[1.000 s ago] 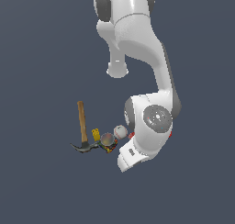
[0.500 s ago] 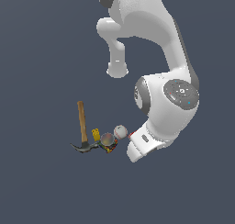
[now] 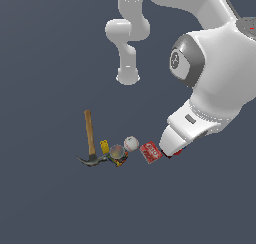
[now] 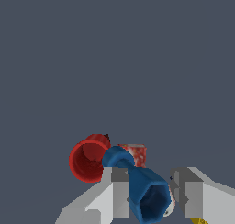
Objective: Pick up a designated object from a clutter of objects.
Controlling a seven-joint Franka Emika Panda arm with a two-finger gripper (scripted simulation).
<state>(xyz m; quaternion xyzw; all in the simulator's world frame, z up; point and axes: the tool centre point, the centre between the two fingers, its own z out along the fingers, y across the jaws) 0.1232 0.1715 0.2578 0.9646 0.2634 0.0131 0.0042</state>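
The designated object, a small bright-blue chunky piece (image 4: 148, 198) with a hexagonal hollow end, lies between the two fingers of my gripper (image 4: 153, 195) in the wrist view. The jaws are closed on it, one on each side, and the gripper holds it. Just beyond it are an upright red cup (image 4: 88, 161) and a red box (image 4: 137, 155). In the exterior view the clutter forms a row: hammer (image 3: 89, 138), yellow piece (image 3: 104, 146), tin can (image 3: 117, 153), white baseball (image 3: 131, 143), red box (image 3: 150, 152). There the arm's hand (image 3: 182, 133) hides the blue piece.
The bulky white arm (image 3: 220, 73) fills the upper part of the exterior view's right. The arm's base column (image 3: 128, 68) stands behind the clutter. The floor is a flat dark grey surface (image 3: 45, 198).
The arm has swung toward the exterior view's right and looms larger. The hand has shifted right off the row, uncovering the red box. The cluttered items have not moved.
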